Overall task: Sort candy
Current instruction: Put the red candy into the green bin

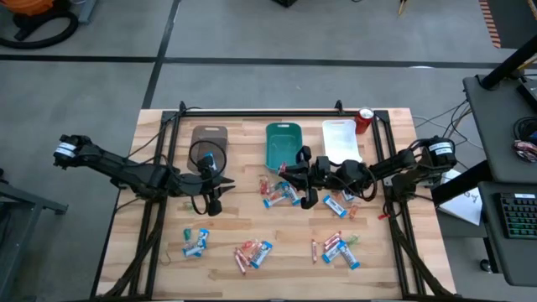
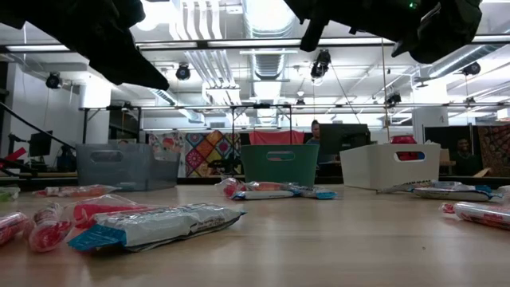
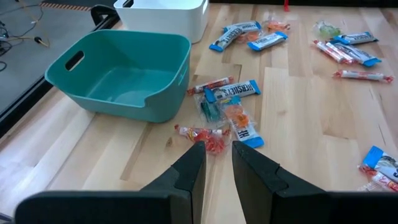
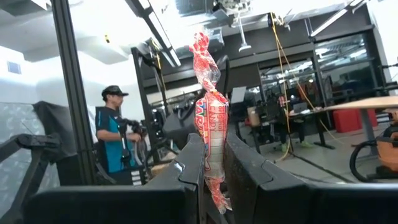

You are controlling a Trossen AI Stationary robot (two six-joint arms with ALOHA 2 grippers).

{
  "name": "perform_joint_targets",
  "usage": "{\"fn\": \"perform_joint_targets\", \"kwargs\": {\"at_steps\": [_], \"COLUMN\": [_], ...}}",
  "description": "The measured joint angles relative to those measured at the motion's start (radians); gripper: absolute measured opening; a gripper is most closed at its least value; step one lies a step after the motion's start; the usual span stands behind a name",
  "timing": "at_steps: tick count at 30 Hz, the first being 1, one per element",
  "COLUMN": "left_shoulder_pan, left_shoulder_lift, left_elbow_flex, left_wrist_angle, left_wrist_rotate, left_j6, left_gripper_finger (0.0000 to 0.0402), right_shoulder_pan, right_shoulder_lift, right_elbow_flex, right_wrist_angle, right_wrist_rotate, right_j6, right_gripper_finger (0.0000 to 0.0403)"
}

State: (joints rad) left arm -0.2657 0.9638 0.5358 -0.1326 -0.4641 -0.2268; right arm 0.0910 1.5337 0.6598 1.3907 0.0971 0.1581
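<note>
Wooden table (image 1: 168, 243) high view: candy (image 1: 281, 195) scattered mid and near edge; left gripper (image 1: 214, 200) below brown tray (image 1: 209, 137), right gripper (image 1: 300, 176) by teal tray (image 1: 284, 144). Left wrist: jaws narrow, empty, above candy. Right wrist: jaws clamp red stick (image 4: 210, 124).

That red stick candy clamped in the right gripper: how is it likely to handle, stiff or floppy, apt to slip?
The red stick candy stands upright above the right gripper without drooping, so its body is probably fairly stiff. Its twisted wrapper ends look thin and crinkly; those would likely flex. The glossy wrapper may be slippery, and the fingers grip only its lower part, so it could slide or pivot.
</note>
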Motion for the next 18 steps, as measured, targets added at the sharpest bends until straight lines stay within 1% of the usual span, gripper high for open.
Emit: {"fn": "perform_joint_targets", "kwargs": {"at_steps": [7, 8, 10, 12, 14, 16, 18], "left_shoulder_pan": [0.000, 0.000, 0.000, 0.000, 0.000, 0.000, 0.000], "left_shoulder_lift": [0.000, 0.000, 0.000, 0.000, 0.000, 0.000, 0.000], "left_elbow_flex": [0.000, 0.000, 0.000, 0.000, 0.000, 0.000, 0.000], "left_wrist_angle": [-0.001, -0.001, -0.001, -0.001, -0.001, -0.001, -0.002], "left_wrist_rotate": [0.000, 0.000, 0.000, 0.000, 0.000, 0.000, 0.000], "left_j6": [0.000, 0.000, 0.000, 0.000, 0.000, 0.000, 0.000], "left_gripper_finger": [0.0064, 0.0064, 0.0064, 0.0064, 0.0064, 0.0064, 0.0064], "right_shoulder_pan": [0.000, 0.000, 0.000, 0.000, 0.000, -0.002, -0.013], "right_shoulder_lift": [0.000, 0.000, -0.001, -0.001, -0.001, -0.001, -0.001], "right_elbow_flex": [0.000, 0.000, 0.000, 0.000, 0.003, 0.024, 0.056], "right_wrist_angle": [-0.033, -0.042, -0.078, -0.140, -0.230, -0.389, -0.575], "right_wrist_rotate": [0.015, 0.028, 0.089, 0.210, 0.381, 0.552, 0.680], "right_j6": [-0.005, -0.013, -0.023, -0.028, -0.028, -0.022, 0.031], "right_gripper_finger": [0.0038, 0.0038, 0.0038, 0.0038, 0.0038, 0.0038, 0.0038]}}
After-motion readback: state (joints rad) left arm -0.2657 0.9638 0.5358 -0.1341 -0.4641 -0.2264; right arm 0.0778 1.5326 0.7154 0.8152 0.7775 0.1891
